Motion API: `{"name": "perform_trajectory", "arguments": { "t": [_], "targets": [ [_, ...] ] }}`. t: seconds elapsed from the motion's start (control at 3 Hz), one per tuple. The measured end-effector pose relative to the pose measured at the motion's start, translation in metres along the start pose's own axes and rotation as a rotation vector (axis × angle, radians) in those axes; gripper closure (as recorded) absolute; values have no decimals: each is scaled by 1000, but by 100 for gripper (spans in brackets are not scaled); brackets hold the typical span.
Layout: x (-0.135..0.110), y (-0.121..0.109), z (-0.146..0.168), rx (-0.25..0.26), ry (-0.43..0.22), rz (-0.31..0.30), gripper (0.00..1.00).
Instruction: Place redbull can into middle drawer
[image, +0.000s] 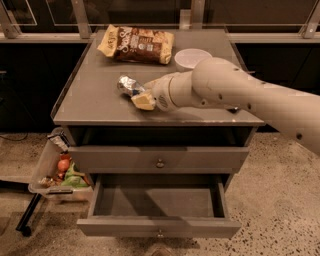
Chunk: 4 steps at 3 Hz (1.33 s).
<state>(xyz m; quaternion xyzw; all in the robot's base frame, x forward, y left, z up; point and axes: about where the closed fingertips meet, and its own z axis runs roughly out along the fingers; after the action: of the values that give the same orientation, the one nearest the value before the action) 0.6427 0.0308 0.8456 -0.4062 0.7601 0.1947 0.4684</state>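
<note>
The redbull can lies on its side on the grey cabinet top, left of centre, its silver end pointing left. My gripper reaches in from the right, low over the top, and sits right at the can's right end; that end is hidden behind it. The middle drawer is the lower one. It is pulled out and its grey inside shows with nothing in it. Its front with the small knob faces me.
The upper drawer is shut just above the open one. A brown snack bag and a white bowl sit at the back of the top. A clear bin with small items hangs at the cabinet's left side.
</note>
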Motion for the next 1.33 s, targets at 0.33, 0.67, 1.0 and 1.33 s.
{"name": "perform_trajectory", "arguments": {
  "t": [0.33, 0.67, 1.0, 1.33],
  "targets": [
    [-4, 34, -46, -110, -23, -65, 100],
    [11, 65, -110, -185, 2, -122, 100],
    [36, 96, -170, -211, 29, -125, 100],
    [72, 110, -199, -226, -10, -86, 100]
  ]
}}
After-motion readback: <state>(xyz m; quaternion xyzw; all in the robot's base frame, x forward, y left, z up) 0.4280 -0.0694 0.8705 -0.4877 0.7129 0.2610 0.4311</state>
